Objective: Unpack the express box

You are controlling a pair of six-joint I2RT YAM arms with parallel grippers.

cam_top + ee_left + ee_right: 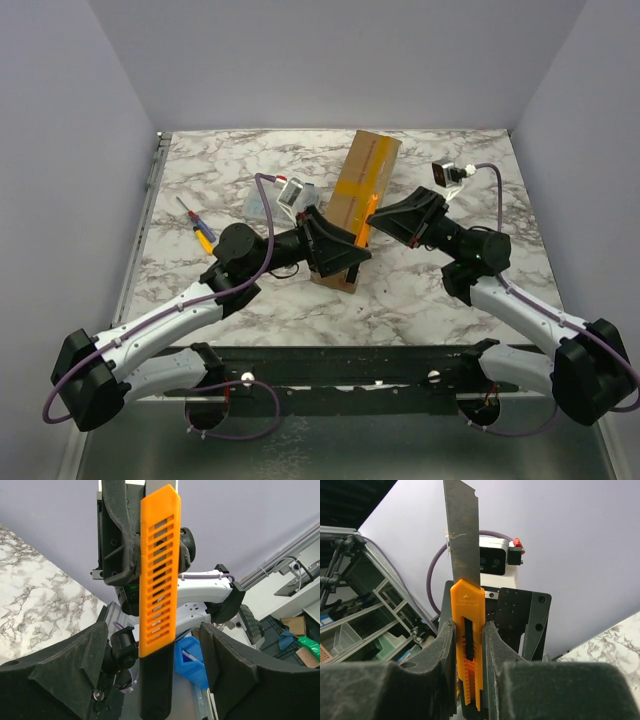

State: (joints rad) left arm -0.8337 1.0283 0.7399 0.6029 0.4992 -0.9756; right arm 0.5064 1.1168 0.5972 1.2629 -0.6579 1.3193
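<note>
- Long brown cardboard express box [362, 185] w/ tan tape lies mid marble table [200, 290], angled.
- Right gripper [467, 630]: fingers pinch orange plastic utility knife [466, 602], steel blade out, over box's near half.
- Left gripper [154, 626], by box's near end: fingers spread either side of knife handle, gaps both sides.

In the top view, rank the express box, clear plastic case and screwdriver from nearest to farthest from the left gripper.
1. express box, right beside the left gripper.
2. clear plastic case, to its left.
3. screwdriver, far left.
</note>
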